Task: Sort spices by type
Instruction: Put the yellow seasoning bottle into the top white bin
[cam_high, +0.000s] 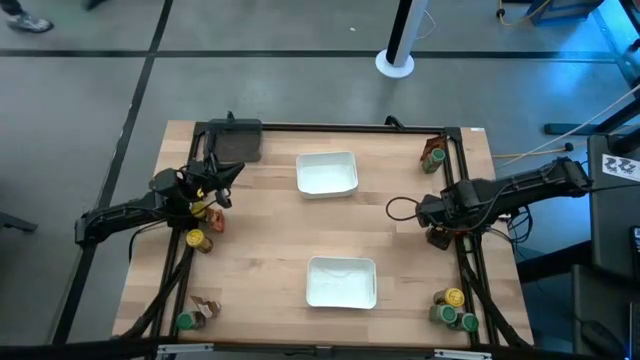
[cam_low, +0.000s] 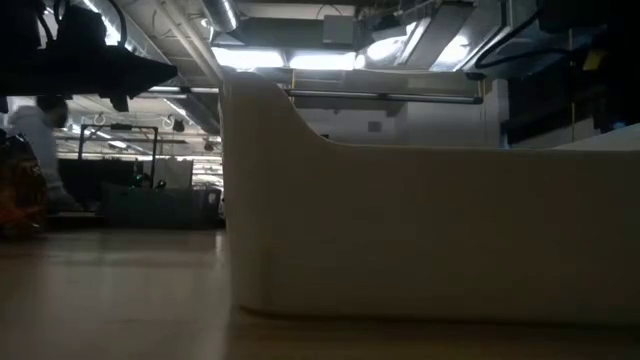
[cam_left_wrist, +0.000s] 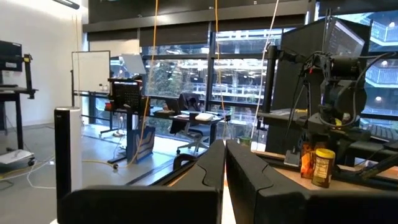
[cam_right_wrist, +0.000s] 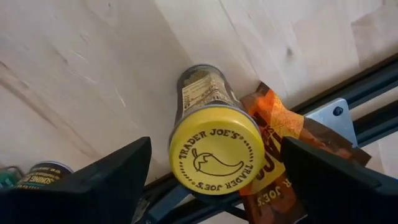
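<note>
Yellow-lidded jar (cam_right_wrist: 214, 146) | between open right claw (cam_right_wrist: 214, 177) fingers; packet (cam_right_wrist: 280, 155) beside

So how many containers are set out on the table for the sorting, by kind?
White trays: 2
Dark bin: 1
Total: 3

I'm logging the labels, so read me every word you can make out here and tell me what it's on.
"TRADER JOE'S": yellow lid of the spice jar between the open right gripper fingers.
Jar's side label: too small to read.
Orange packet: lettering cut off.
Dark lid: unreadable.
</note>
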